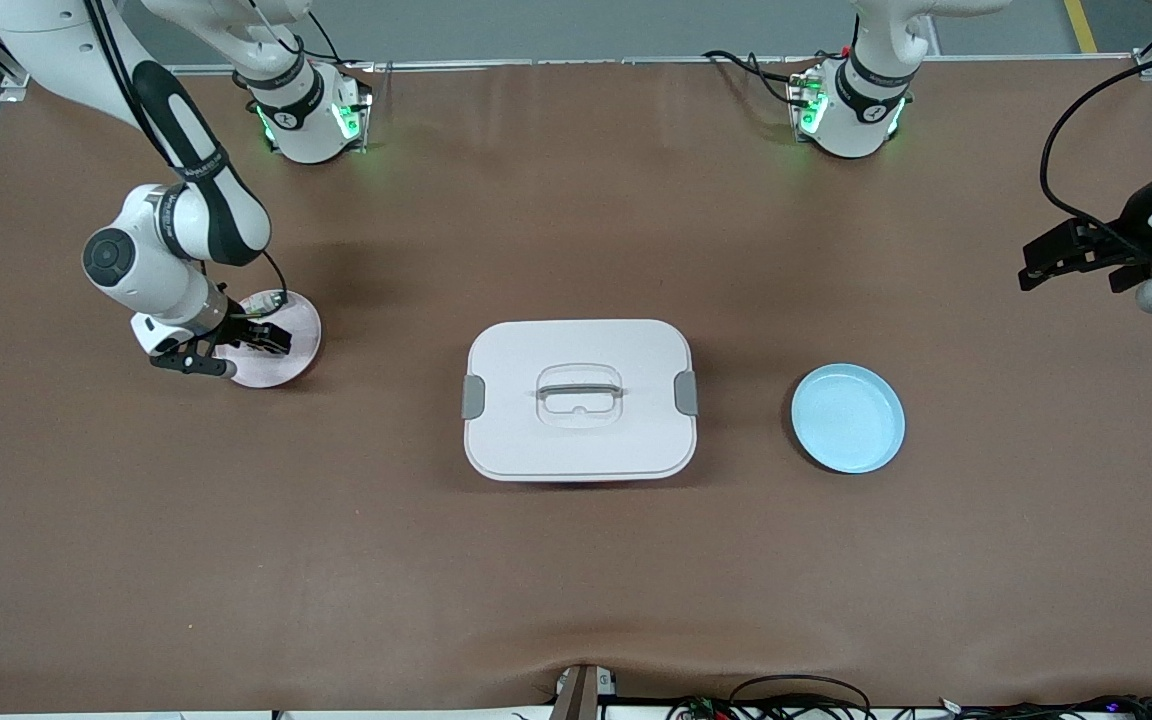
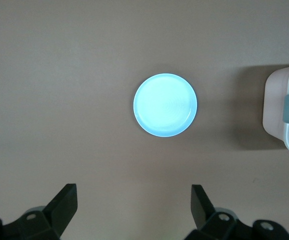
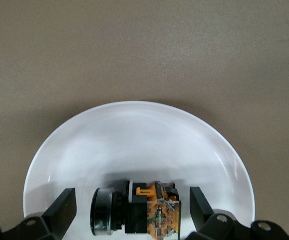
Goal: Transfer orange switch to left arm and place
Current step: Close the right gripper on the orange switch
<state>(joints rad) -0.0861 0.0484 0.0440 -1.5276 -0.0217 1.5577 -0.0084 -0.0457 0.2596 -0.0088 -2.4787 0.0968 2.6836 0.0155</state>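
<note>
Orange switch [image 3: 134,210] lies on its side on the pink plate [image 1: 301,335], low in the right wrist view, directly between the wide-spread fingers of my right tool [image 1: 226,350], which has not closed on it. I judge it light and rigid: a hard plastic body with a round metal-looking cap at one end and an orange contact block at the other, where thin parts could snag or crack. The cylindrical neck may roll, so I would pinch across the flat black midsection (squarer faces, better bite) with modest force.

Going near to far in the front view: the blue plate [image 1: 848,418] at centre right and the white box [image 1: 579,400] at frame centre sit lowest, well apart from each other. The pink plate is a little higher at the left of the frame. My left tool [image 1: 1086,260] waits at the right edge, above bare tabletop [image 1: 576,580], its fingers wide and holding nothing, the blue plate in its wrist view.
</note>
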